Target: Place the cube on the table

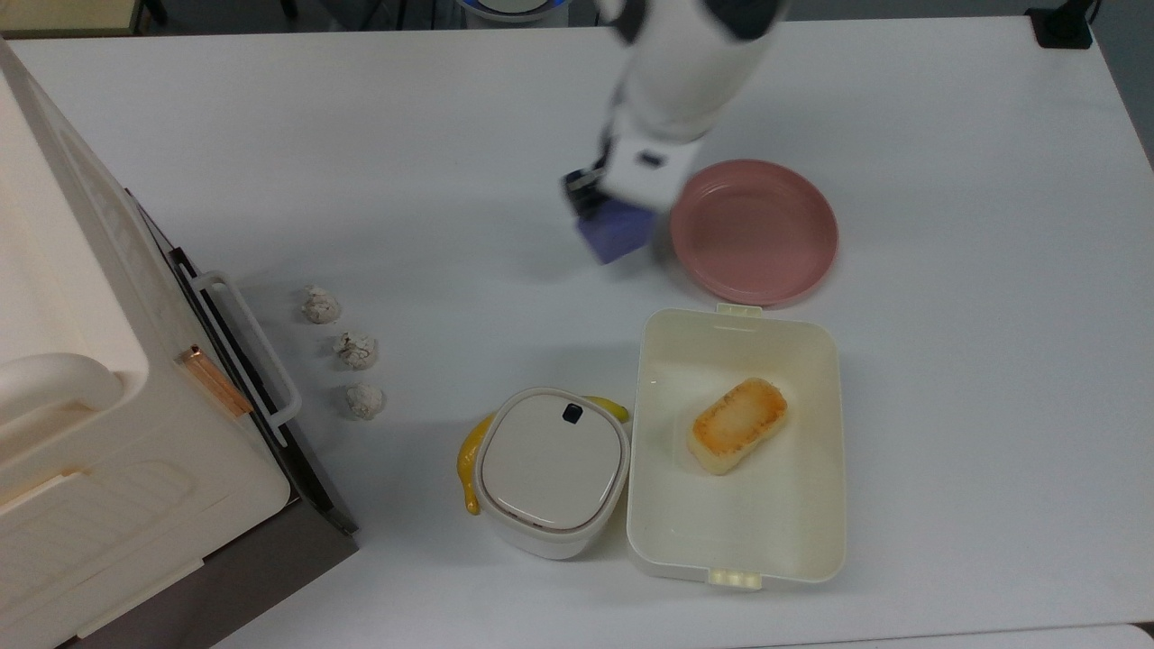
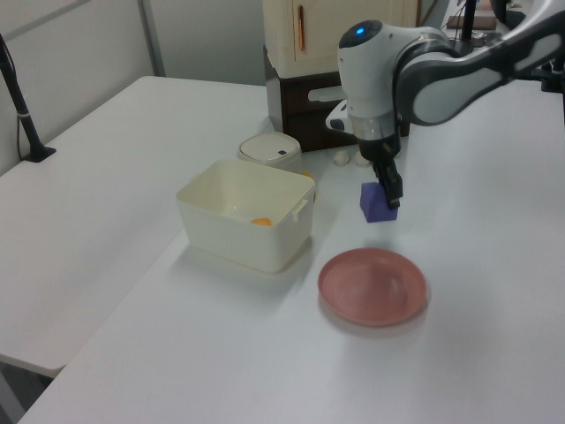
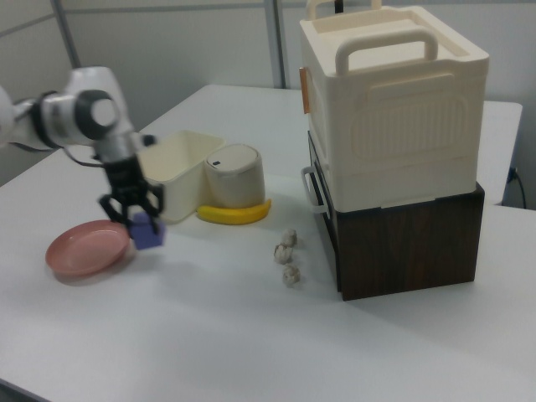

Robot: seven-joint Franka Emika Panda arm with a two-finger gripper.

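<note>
The blue-purple cube point(image 1: 618, 236) is off the pink plate point(image 1: 754, 233) and sits just beside the plate's rim on the top view's left, over the white table point(image 1: 433, 144). My gripper point(image 1: 602, 216) is shut on the cube from above. In the left view the cube point(image 2: 378, 203) hangs at the fingertips of the gripper point(image 2: 389, 194), behind the empty plate point(image 2: 372, 287). The right view shows the cube point(image 3: 147, 233) low over the table point(image 3: 218, 318), under the gripper point(image 3: 134, 216) and right of the plate point(image 3: 84, 249). The cube does not touch the table.
A cream box point(image 1: 816, 505) holding a toasted bread piece point(image 1: 738, 425) stands below the plate in the top view. Left of it are a round lidded container point(image 1: 552, 470) and a banana point(image 1: 469, 460). Three crumpled lumps point(image 1: 356, 350) lie near a cream case point(image 1: 90, 406).
</note>
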